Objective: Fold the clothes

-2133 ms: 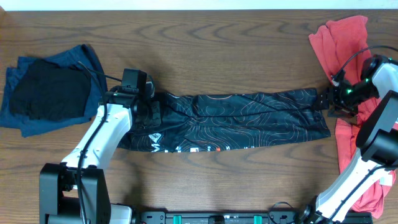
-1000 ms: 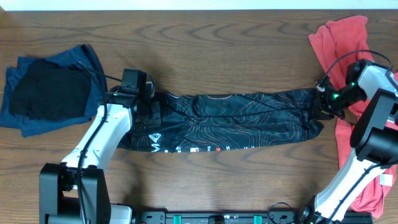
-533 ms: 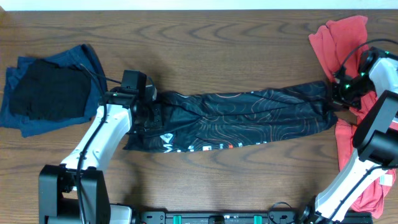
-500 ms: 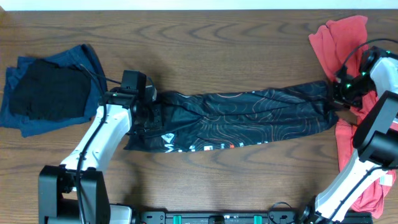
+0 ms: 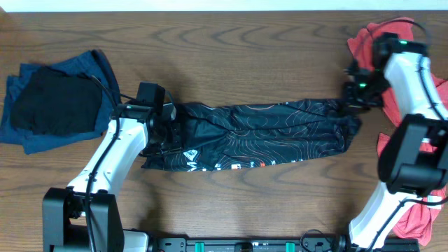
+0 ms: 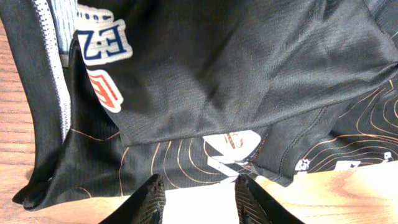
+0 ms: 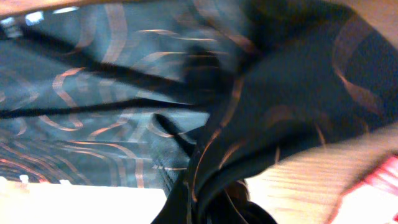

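From where I stand, the black short-sleeved sports jersey with thin orange contour lines point(image 5: 266, 133) lies stretched in a long, narrow band across the middle of the brown wooden worktop point(image 5: 245, 56). It is already doubled lengthwise, with its white-and-red lettering along the near edge. The right gripper point(image 5: 350, 101) is closed tight on the jersey's right end; its wrist camera shows the fabric gathered into a dark wad between the fingers, and that end lifts slightly off the wood. The left gripper point(image 6: 198, 186) sits at the jersey's left end with its jaws partly apart, the tips right at the hem. I see no cloth between them, so it looks to be hovering over the fabric rather than pinching it, though I cannot be sure. A crumpled coral-red garment point(image 5: 360, 45) waits at the far right corner. Well apart at the left, a folded dark blue piece point(image 5: 94, 66) carries a plain black piece point(image 5: 52, 105) on top. The jersey looks thin, light and slick, the kind of synthetic that slides over itself and wrinkles the moment tension drops. A pinch on one layer would likely peel the fold open. I would take hold at the corners or along the stitched hem, through both layers, and keep the band taut between the two ends while bringing one over the other.
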Motion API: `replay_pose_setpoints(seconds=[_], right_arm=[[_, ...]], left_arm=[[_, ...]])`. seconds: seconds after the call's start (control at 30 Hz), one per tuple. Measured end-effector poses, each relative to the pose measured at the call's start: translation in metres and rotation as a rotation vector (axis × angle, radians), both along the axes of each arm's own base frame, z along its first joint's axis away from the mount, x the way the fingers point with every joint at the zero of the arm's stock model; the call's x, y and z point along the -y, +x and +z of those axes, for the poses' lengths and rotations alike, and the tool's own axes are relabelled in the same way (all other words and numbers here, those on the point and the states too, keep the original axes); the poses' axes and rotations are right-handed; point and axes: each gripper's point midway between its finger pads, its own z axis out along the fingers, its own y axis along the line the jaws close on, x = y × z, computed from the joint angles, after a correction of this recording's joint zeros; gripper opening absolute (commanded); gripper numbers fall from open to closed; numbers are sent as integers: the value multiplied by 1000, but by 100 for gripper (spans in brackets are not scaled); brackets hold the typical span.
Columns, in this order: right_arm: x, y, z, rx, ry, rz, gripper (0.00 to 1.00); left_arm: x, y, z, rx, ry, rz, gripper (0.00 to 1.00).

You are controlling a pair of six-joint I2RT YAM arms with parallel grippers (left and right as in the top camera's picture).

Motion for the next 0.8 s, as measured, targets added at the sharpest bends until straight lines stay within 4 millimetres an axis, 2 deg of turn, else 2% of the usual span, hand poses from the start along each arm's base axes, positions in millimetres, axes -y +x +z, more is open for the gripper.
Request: replay_pose_setpoints(seconds=[0.2, 0.4, 0.6, 0.8], right_arm=[[-70, -3, 0, -6, -18, 150, 1], [-122, -15, -1, -8, -41, 280, 2], [-155, -25, -1, -1, -57, 361, 3], [-177, -36, -9, -3, -64, 406, 5]], left_arm=[[0, 0, 0, 0, 0, 0, 39], [0, 0, 0, 0, 0, 0, 39], [0, 0, 0, 0, 0, 0, 39], [0, 0, 0, 0, 0, 0, 39]])
